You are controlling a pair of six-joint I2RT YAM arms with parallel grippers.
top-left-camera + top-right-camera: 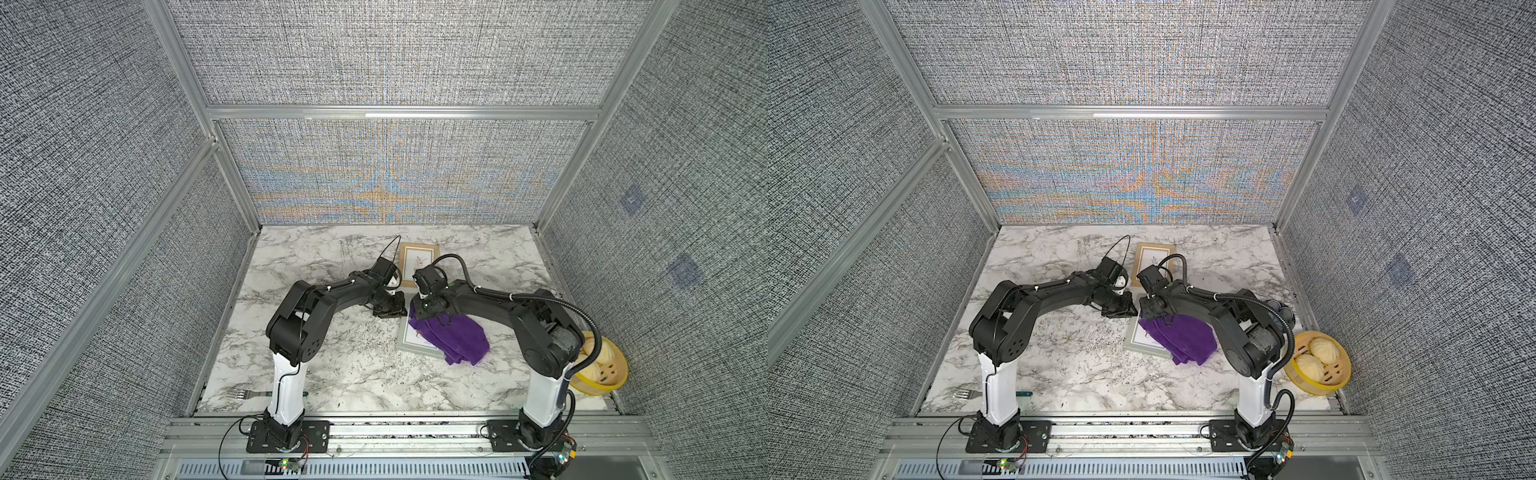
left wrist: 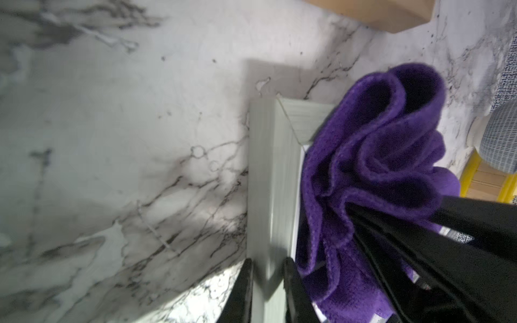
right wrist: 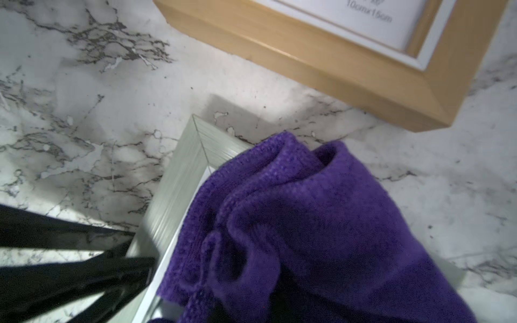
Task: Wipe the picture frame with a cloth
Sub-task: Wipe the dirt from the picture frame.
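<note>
Item: pale grey-green picture frame (image 1: pixel 409 338), flat on marble tabletop (image 1: pixel 332 365), long axis running far edge to near edge; left tool (image 2: pixel 269 276) clamps its left edge. Deep purple terry cloth (image 1: pixel 457 338) bunched atop, pinched by right tool (image 1: pixel 428 313).

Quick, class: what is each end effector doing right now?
Left end effector: closed on the grey picture frame's edge.
Right end effector: closed, holding the purple cloth.
</note>
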